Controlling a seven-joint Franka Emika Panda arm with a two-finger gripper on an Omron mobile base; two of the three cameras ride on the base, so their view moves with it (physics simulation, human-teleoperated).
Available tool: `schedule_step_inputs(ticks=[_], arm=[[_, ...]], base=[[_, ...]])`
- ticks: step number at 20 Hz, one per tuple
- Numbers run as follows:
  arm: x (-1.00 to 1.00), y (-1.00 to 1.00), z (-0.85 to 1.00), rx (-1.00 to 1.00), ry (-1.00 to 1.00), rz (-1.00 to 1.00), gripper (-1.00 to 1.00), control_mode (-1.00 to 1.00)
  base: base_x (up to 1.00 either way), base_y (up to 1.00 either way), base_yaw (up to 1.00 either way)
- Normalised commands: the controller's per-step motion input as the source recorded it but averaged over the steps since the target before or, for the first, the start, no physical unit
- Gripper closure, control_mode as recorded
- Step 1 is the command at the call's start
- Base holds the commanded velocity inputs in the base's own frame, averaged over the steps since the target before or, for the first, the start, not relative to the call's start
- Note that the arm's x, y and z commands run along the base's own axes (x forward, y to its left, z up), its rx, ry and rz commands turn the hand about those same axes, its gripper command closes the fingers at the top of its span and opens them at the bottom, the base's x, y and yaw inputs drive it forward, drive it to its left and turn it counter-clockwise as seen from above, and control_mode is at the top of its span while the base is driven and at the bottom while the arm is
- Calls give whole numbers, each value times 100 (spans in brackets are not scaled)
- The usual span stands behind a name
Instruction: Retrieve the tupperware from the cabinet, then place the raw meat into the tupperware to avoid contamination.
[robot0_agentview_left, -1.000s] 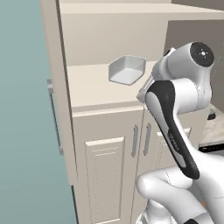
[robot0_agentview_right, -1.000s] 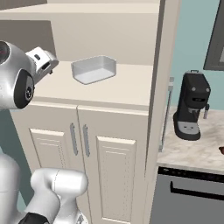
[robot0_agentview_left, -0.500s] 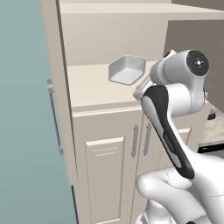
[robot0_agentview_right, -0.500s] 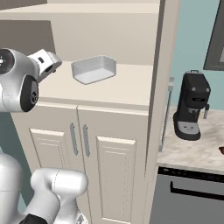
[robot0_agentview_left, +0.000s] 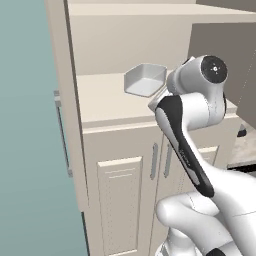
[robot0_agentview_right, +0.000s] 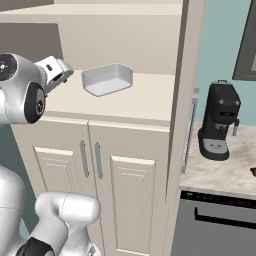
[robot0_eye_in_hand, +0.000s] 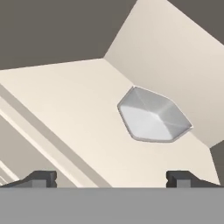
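Compared with a second ago, the arm has swung its upper joint more toward the open shelf of the cabinet (robot0_agentview_right: 135, 165), and the tool (robot0_eye_in_hand: 111, 177) now looks directly into the opening. I judge this as the approach to the first step, fetching the tub; nothing is grasped yet.

The tool is opened wide, as far as it goes, and its two dark tips stand well apart at the bottom of the hand view. It holds nothing and touches nothing; between the tips there is bare shelf.

The tupperware (robot0_eye_in_hand: 153, 116) stands ahead of the tool, deeper on the shelf and a little to the right of the line between the tips, near the middle of the cabinet's width. It is upright, without lid and empty. In the right base view, the tupperware (robot0_agentview_right: 107, 79) is near the wrist but apart from it.

A small reddish thing shows on the tabletop at the far edge of the right base view, beyond the coffee machine (robot0_agentview_right: 219, 121); whether it is the raw meat I cannot tell.
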Motion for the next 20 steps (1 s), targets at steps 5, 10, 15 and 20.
schedule_step_inputs(ticks=[5, 10, 15, 20], arm=[[19, 0, 2, 0, 6, -5, -100, -100], [21, 0, 0, 0, 5, -3, -100, -100], [23, -1, 0, 0, 3, -2, -100, -100], [25, 0, 0, 2, 0, 0, -100, -100]], base=[[0, 0, 0], [0, 0, 0], [0, 0, 0], [0, 0, 0]])
